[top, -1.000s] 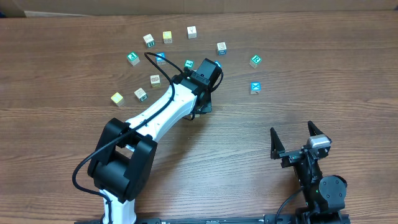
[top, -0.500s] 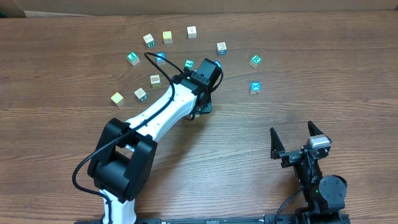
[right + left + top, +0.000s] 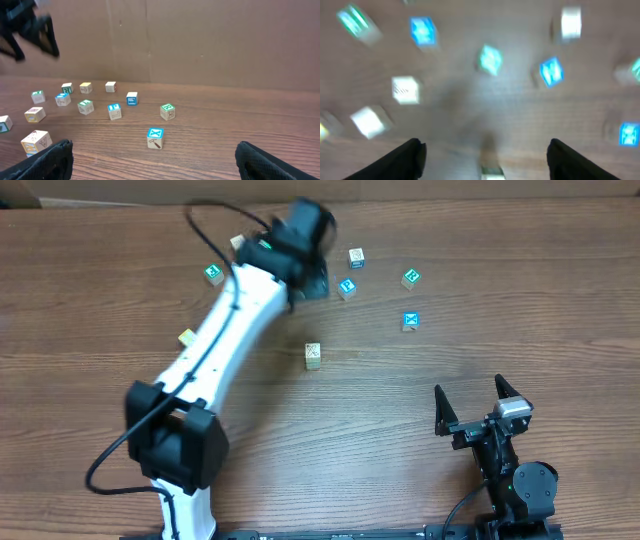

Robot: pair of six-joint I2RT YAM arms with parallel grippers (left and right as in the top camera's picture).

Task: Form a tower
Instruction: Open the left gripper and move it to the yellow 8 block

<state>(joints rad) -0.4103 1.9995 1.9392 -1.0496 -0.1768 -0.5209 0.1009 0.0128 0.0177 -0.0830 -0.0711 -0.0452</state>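
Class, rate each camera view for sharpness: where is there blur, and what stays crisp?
Left wrist view: motion blur throughout, small wooden picture cubes reduced to glowing smears. Overhead view: brown wooden table and cubes crisp; only the white left arm blurs near its wrist. Right wrist view: mostly sharp, evenly lit.

The left wrist camera gives me nothing sharp. Every cube [image 3: 423,31] beyond the tower [image 3: 491,172] is smeared and its marks unreadable, and the tower itself is cut by the bottom edge. Overhead, the left gripper [image 3: 312,278] beyond the tower is a blur, and the left arm [image 3: 235,320] half-covers a cube or two. From above I cannot count the tower's cubes — too small. In the right wrist view its foot is lost behind the right gripper [image 3: 152,150].
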